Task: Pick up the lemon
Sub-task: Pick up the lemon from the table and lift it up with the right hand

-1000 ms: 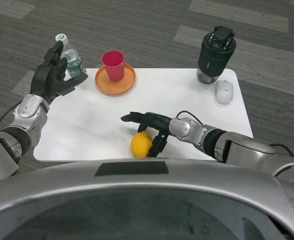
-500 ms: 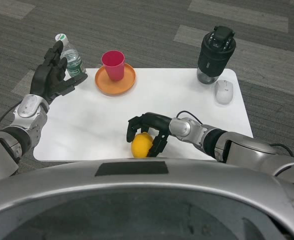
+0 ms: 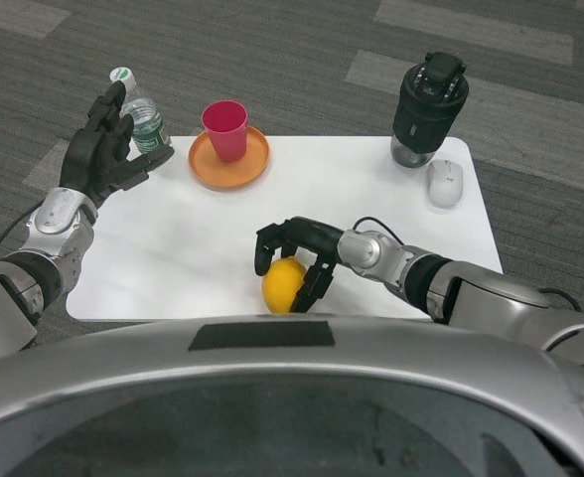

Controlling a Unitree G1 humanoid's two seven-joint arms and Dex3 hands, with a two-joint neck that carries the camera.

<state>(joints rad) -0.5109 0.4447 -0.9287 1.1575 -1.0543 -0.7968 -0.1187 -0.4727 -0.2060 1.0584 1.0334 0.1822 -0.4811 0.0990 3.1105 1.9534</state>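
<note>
While the right hand (image 3: 297, 256) was spread flat above the lemon (image 3: 284, 284) a second ago, its fingers have now curled down around the fruit, one set hooking over the far-left side and another pressing the near-right side. The lemon sits at the near edge of the counter (image 3: 213, 238), well to the near side of the orange plate (image 3: 230, 159), and looks to have barely shifted from where it lay before. Whether it has left the surface I cannot tell; it appears to rest on the counter with the fingers wrapped on it. So the grasp seems made, and the lift is what remains. The risk, as I judge it, is a round, smooth fruit squirting out toward the counter's edge if the hold is uneven.

The left hand (image 3: 101, 149) hangs raised and spread, holding nothing, just left of the plate and touching or nearly touching the water bottle (image 3: 145, 117). A pink cup (image 3: 224, 129) stands on the plate. Far to the right of the plate are a black tumbler (image 3: 428, 107) and a white mouse (image 3: 445, 182).
</note>
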